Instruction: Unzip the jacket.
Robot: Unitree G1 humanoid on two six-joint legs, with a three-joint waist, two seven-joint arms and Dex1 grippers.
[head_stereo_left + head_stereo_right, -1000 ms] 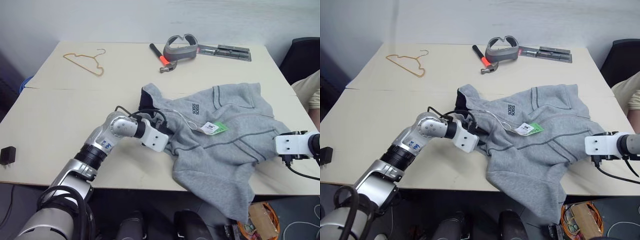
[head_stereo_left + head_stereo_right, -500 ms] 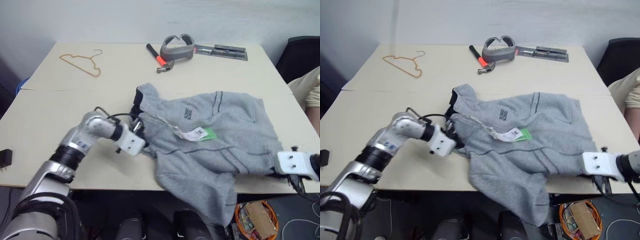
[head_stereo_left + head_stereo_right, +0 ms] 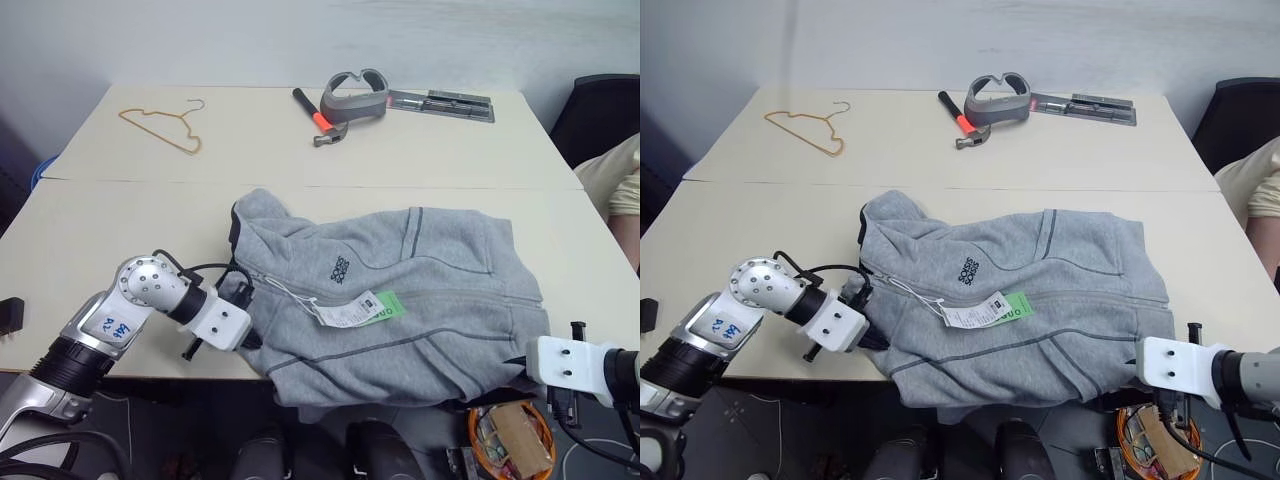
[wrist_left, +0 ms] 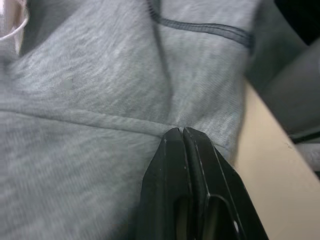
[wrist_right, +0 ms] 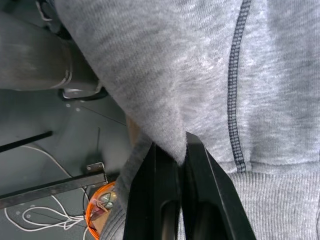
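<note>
As both arms drew back toward the robot, the jacket (image 3: 400, 300) slid w/ them to the table's (image 3: 120, 210) near edge; a sec earlier it lay nearer mid-table w/ a sleeve drooping over the edge. Left gripper (image 4: 181, 133) was pinched tight on a fold near the collar side, fabric spreading ahead of its tips. Right gripper (image 5: 170, 150) was narrowly clamped on the hem corner, cloth between its fingers. Probably repositioning only: front looked zipped, unzipping not started.
</note>
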